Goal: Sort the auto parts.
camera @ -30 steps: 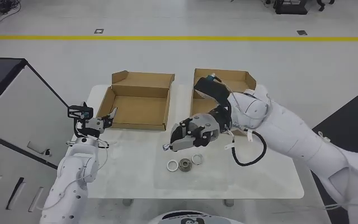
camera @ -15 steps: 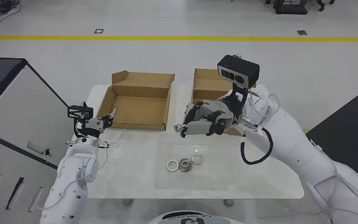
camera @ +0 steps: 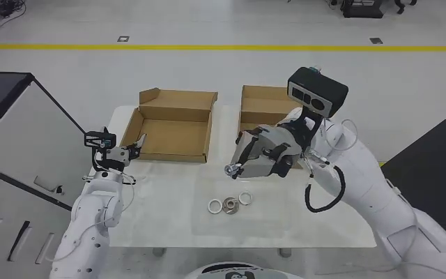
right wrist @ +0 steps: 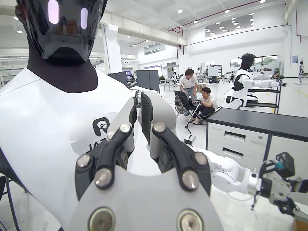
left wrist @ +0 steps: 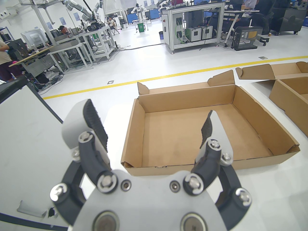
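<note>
I am lifting my right gripper [camera: 233, 169], pinching a thin metal part [right wrist: 137, 98], from the rings [camera: 228, 204] at the front edge of the desk [camera: 160, 209] up toward my head.

Left box [camera: 174, 136] & right box [camera: 261, 108]: plain brown cardboard, matt, rough cut edges. Table [camera: 167, 209]: white, smooth, faint sheen. Ring parts [camera: 230, 204], lower centre of top view: bright polished metal. Left gripper [left wrist: 150, 111]: brushed metal plate w/ shiny bolt heads, matt black links, ribbed rubbery pads [left wrist: 96, 123]. Right gripper [right wrist: 140, 104]: same materials; thin piece [right wrist: 137, 99] pinched in it looks grey metal.
</note>
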Robot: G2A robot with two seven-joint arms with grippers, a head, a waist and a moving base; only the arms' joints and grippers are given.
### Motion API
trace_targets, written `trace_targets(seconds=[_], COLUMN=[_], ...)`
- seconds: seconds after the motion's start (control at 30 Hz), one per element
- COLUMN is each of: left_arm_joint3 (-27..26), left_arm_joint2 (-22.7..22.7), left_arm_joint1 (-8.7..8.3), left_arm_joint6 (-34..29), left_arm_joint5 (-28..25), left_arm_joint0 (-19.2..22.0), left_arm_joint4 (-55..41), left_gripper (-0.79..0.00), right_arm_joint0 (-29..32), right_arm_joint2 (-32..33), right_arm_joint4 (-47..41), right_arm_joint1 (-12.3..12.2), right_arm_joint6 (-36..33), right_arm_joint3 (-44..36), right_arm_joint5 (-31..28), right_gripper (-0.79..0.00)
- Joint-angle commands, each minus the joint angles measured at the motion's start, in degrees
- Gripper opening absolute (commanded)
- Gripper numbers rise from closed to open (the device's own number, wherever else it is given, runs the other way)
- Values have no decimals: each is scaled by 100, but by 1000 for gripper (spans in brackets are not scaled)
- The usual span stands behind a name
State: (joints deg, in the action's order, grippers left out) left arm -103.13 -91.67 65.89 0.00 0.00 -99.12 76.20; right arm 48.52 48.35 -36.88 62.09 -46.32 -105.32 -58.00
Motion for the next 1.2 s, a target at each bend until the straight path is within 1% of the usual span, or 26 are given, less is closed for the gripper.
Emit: trace_targets(seconds=[0.0, 0.2, 0.3, 0.43, 0.63, 0.83, 1.17], left_arm_joint3=[0, 0, 0, 0, 0, 0, 0], left_arm_joint2=[0, 0, 0, 0, 0, 0, 0], left_arm_joint1=[0, 0, 0, 0, 0, 0, 0], left_arm_joint6=[0, 0, 0, 0, 0, 0, 0], left_arm_joint5=[0, 0, 0, 0, 0, 0, 0], left_arm_joint0=[0, 0, 0, 0, 0, 0, 0], left_arm_joint4=[0, 0, 0, 0, 0, 0, 0], left_gripper=[0, 0, 0, 0, 0, 0, 0], right_arm_joint0=[0, 0, 48, 325, 693, 845, 845], right_arm_joint2=[0, 0, 123, 292, 551, 643, 643], right_arm_joint4=[0, 0, 288, -226, -1023, -1348, -1348], right_arm_joint1=[0, 0, -9, -32, -97, -125, -125], right_arm_joint6=[0, 0, 17, 203, -55, -195, -195], right_arm_joint3=[0, 0, -147, -273, -478, -729, -729], right_arm_joint5=[0, 0, 272, 226, 59, 198, 198], right_gripper=[-785, -785, -785, -785, -785, -785, -785])
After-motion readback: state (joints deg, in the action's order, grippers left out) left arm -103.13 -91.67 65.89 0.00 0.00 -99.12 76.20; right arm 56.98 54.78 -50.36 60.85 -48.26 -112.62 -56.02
